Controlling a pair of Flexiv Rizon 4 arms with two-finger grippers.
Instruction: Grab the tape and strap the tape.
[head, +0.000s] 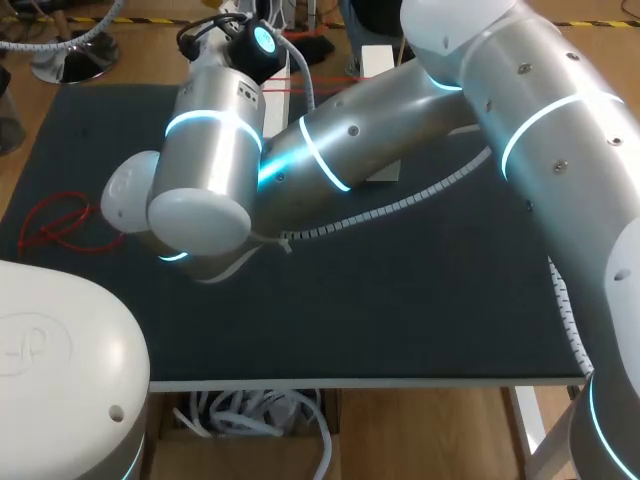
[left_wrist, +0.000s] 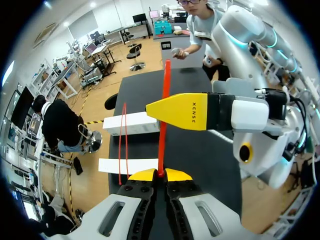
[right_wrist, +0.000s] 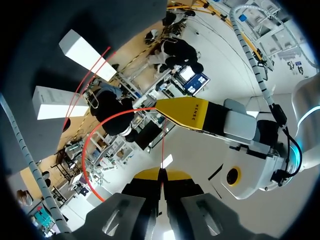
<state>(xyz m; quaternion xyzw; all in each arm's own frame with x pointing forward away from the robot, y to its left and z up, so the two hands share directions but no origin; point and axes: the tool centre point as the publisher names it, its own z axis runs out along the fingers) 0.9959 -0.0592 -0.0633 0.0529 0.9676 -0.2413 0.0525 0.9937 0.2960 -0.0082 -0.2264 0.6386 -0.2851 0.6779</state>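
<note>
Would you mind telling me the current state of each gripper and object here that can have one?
left gripper: fingers shut on the red tape.
right gripper: fingers shut on the red tape.
red tape: pinched by both grippers, running straight ahead of the left gripper.
white boxes: lying flat on the table, crossed by a thin red strand.

Dark table mat (head: 420, 300): matt, cloth-like. Silver right arm casing (head: 560, 130): smooth, satin sheen. Thin red tape (left_wrist: 166, 80): glossy, plastic-looking.
</note>
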